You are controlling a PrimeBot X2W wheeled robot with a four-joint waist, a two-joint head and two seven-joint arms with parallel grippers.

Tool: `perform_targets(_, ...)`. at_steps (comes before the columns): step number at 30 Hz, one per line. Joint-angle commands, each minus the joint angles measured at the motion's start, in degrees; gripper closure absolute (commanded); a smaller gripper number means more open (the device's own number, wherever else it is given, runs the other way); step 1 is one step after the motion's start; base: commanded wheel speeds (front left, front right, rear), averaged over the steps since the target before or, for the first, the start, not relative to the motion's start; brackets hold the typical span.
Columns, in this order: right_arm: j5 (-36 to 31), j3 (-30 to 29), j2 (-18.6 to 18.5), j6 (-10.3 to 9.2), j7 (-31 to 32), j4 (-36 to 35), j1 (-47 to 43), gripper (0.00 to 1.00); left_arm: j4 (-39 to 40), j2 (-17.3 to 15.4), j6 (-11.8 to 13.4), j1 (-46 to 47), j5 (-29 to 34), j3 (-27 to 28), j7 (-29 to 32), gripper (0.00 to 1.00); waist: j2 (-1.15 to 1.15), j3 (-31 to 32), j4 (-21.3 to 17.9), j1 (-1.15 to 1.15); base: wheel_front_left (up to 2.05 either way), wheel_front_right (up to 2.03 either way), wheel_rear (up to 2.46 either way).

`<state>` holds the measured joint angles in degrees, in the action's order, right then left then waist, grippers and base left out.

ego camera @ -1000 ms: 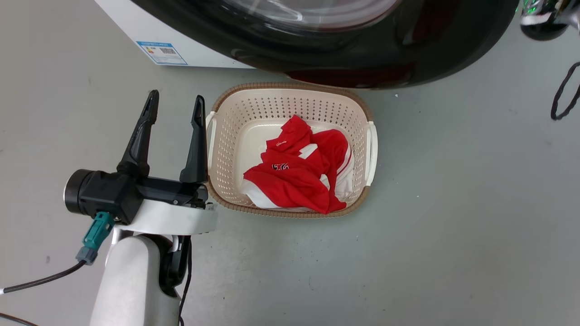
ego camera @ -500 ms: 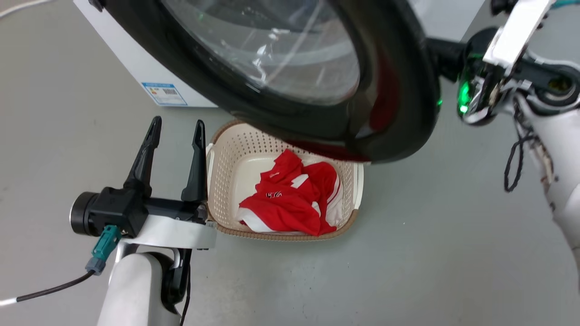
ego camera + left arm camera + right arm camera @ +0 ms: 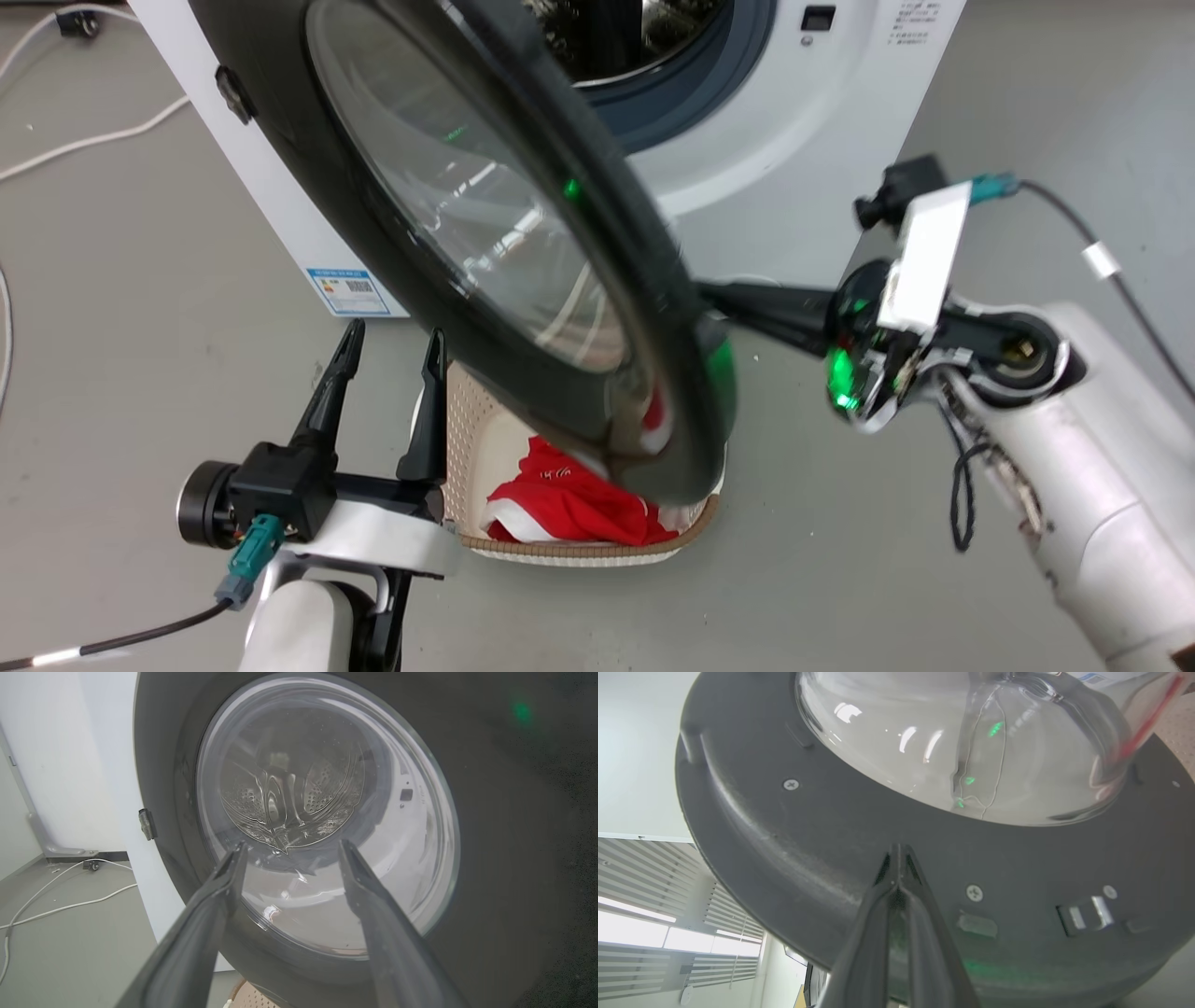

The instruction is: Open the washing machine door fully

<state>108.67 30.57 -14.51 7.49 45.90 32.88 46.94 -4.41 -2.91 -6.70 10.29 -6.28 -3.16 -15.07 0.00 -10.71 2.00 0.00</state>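
Door work looks about half done to me. The washing machine door (image 3: pixel 523 280) stands swung out from the white machine (image 3: pixel 794 121), hinged on the robot's left side, its free edge pointing roughly at the robot and hanging over the basket (image 3: pixel 579 551) on the floor. Behind it the mouth of the drum (image 3: pixel 635 37) is uncovered.

The right gripper (image 3: pixel 896 849) has its two fingers pressed together with nothing between them. Their tips look to be set against the dark inner face of the door, below the glass bowl and not far from the latch (image 3: pixel 1085 914); I cannot say for sure that they touch. The left gripper (image 3: pixel 394 334) hangs beside the basket with its fingers spread apart, empty, facing the outer side of the door.

What's left, as I judge it, is the rest of the swing: the door needs to go on round toward the hinge side until it lies wide open. A red garment (image 3: pixel 560 504) lies in the basket.
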Motion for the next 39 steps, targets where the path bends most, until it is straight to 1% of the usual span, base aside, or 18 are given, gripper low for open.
perform_targets(1, 0.55, 0.69, 0.71, 0.0, 0.17, -0.96, -1.64, 1.0, -0.15, 0.05, 0.09, -0.77, 0.25, -0.03, -0.14, 0.0, 0.0, 0.86, 0.0, 0.0, 0.0, 0.0, 0.0)
perform_targets(7, 2.03, 3.74, 1.49, 0.0, -0.28, -4.4, -5.61, 1.0, -0.36, 0.05, 0.49, -2.07, 0.02, -0.91, -0.14, 0.0, 0.0, 2.23, 0.46, 0.0, 0.0, 0.0, 0.0)
perform_targets(13, 3.16, 5.7, 2.51, 0.0, -2.92, -6.51, -7.34, 1.0, -0.41, 0.05, 0.67, -2.48, -0.12, -1.44, -0.14, 0.0, 0.0, 2.34, 1.04, 0.0, 0.0, 0.0, 0.0)
perform_targets(17, 3.39, 6.0, 2.65, 0.0, -5.38, -7.07, -7.85, 1.0, -0.59, 0.05, 0.65, -2.37, -0.26, -1.8, -0.14, 0.0, 0.0, 2.37, 1.33, 0.0, 0.0, 0.0, 0.0)
perform_targets(21, 2.97, 4.7, 2.07, 0.0, -9.53, -7.87, -9.02, 1.0, -0.65, 0.05, 0.69, -2.67, -0.32, -2.15, -0.14, 0.0, 0.0, 2.61, 1.33, 0.0, 0.0, 0.0, 0.0)
perform_targets(27, 1.49, -1.56, 1.33, 0.0, -20.17, -11.56, -12.96, 1.0, -0.8, 0.04, 0.84, -3.2, -0.29, -2.3, -0.14, 0.0, 0.0, 3.28, 0.94, 0.0, 0.0, 0.0, 0.0)
perform_targets(30, 0.65, -5.47, 0.25, 0.0, -24.66, -14.36, -15.74, 1.0, -1.03, 0.06, 0.89, -3.38, -0.29, -2.34, -0.14, 0.0, 0.0, 3.63, 0.76, 0.0, 0.0, 0.0, 0.0)
perform_targets(39, -1.7, -16.32, -2.5, 0.0, -34.27, -25.2, -27.1, 1.0, -1.12, 0.05, 0.95, -3.78, 0.01, -1.56, -0.14, 0.0, 0.0, 4.25, 0.09, 0.0, 0.0, 0.0, 0.0)
